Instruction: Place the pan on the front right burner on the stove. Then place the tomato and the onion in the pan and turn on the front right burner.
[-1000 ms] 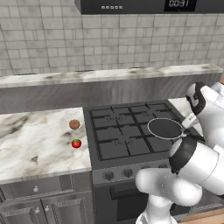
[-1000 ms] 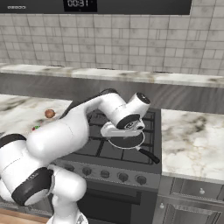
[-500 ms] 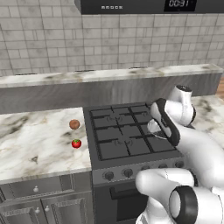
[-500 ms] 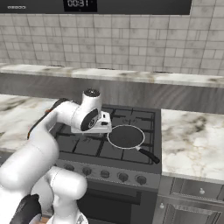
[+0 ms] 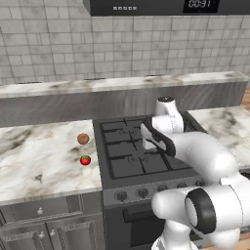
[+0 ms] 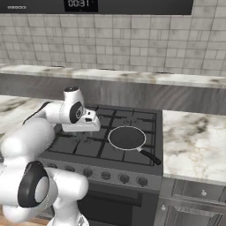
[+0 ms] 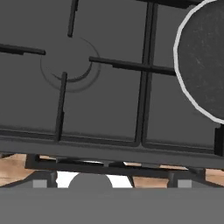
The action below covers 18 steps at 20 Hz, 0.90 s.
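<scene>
1. We've got the pan (image 6: 127,137) sitting on the stove (image 6: 84,150), flat on the front right burner (image 6: 132,152). Its long black handle points toward the front right corner of the range, out over the grate edge.

2. In the hand view the pan (image 7: 205,61) shows up as a big dark disc with a pale rim at the right side, next to a bare grate section with its round burner cap.

3. The gripper (image 6: 81,127) hangs over the left half of the stove, well to the left of the pan and not touching it. We can't really see the fingers in either base view, since the white hand body covers them. The jaws are spread wide apart with nothing between them.

4. The tomato (image 5: 85,159) is on the marble counter (image 5: 39,161) left of the stove, near the counter's right edge. It's the shiny red one with the green top.

5. The onion (image 5: 83,138) sits just behind the tomato, a bit farther from the front edge. It's the dull brown ball. The two are close but not touching.

6. The knobs (image 6: 106,175) run in a row along the stove's front panel. We can't tell how any of them is turned.
</scene>
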Motion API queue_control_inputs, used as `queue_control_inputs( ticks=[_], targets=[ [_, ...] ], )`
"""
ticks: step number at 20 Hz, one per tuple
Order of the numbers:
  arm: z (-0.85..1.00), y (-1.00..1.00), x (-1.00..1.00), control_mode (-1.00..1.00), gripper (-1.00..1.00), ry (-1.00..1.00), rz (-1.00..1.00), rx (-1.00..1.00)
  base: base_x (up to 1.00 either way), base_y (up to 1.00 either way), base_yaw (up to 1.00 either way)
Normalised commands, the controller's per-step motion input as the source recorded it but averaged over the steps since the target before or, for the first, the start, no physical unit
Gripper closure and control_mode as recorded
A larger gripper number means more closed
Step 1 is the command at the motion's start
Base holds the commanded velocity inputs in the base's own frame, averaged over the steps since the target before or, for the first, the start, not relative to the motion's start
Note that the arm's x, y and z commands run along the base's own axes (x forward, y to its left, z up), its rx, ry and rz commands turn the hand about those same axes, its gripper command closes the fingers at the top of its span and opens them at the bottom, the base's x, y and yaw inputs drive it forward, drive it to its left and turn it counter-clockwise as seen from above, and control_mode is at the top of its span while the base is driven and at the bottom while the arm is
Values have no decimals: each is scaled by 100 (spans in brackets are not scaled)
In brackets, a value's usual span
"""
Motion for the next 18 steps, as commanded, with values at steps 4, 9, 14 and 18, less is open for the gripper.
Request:
queue_control_inputs(
  ticks=[4,9,14,18],
  targets=[
    [0,3,44,-100,-100,9,-1,0,0,0,0],
    [9,23,41,-100,-100,11,0,0,0,0,0],
    [20,40,18,-100,-100,11,0,0,0,0,0],
    [23,62,8,-100,-100,7,0,0,0,0,0]
  ],
)
